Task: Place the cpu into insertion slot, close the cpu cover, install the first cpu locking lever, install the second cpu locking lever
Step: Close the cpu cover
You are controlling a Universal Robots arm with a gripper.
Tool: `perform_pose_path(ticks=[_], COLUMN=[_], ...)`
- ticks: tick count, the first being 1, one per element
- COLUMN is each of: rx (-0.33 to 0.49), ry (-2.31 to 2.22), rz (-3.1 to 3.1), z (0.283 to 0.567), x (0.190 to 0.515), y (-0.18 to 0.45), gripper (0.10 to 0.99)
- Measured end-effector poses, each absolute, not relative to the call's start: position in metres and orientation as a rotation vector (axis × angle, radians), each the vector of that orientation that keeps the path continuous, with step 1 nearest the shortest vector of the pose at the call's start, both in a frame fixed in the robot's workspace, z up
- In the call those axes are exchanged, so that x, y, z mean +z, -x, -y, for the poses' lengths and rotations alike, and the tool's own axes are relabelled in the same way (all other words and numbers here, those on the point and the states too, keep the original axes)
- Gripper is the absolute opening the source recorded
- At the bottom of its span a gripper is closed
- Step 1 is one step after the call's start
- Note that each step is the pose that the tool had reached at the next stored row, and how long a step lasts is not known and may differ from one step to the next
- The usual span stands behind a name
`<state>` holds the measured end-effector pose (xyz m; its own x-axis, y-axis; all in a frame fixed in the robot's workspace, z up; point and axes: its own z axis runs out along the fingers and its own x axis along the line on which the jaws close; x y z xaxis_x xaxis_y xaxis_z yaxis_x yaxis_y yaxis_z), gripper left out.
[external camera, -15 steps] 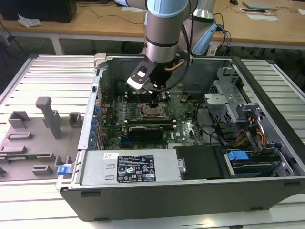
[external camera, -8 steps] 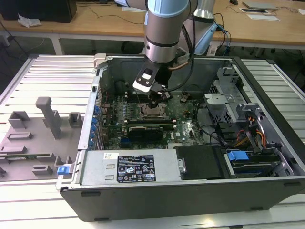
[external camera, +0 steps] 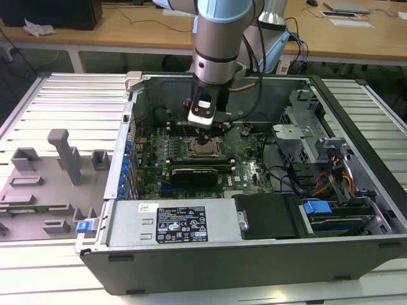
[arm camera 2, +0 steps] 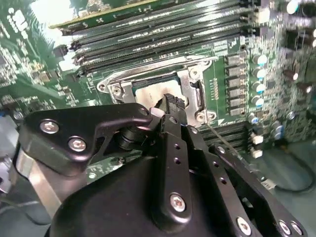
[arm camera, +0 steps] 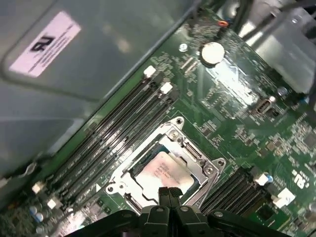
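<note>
The cpu (arm camera: pixel 162 171) lies flat in the insertion slot (arm camera: pixel 129 198), its pale metal face showing through the window of the cpu cover (arm camera: pixel 196 154), which lies down around it. My gripper (arm camera: pixel 169 192) is shut, fingertips pressed together with nothing between them, right over the cover's edge. In the second wrist view the gripper (arm camera 2: pixel 172 104) points down at the cpu (arm camera 2: pixel 147 94), and a thin metal rod (arm camera 2: pixel 228 148) slants away from the socket's corner. In the exterior view the gripper (external camera: pixel 203 135) hangs just above the insertion slot (external camera: pixel 205 150) inside the open computer case.
Long black memory slots (arm camera: pixel 116 136) flank the socket. A black expansion card (external camera: pixel 200 171) lies just in front of it. The power supply (external camera: pixel 175 222) and drive cage (external camera: pixel 299 136) crowd the case. A grey fixture tray (external camera: pixel 51 171) sits at the exterior view's left.
</note>
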<state>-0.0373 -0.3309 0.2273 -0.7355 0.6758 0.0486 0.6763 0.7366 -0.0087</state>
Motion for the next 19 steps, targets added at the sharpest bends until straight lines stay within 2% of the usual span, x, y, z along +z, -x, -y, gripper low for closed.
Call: perform_pose_path(ticks=[10, 19], rx=[-0.001, -0.01], ry=[0.596, 0.362], rz=[3.034, 3.084], z=[0.3309, 0.3309], x=[0.227, 0.2268], y=[0.0373, 0.0374], gripper=[0.106, 0.106])
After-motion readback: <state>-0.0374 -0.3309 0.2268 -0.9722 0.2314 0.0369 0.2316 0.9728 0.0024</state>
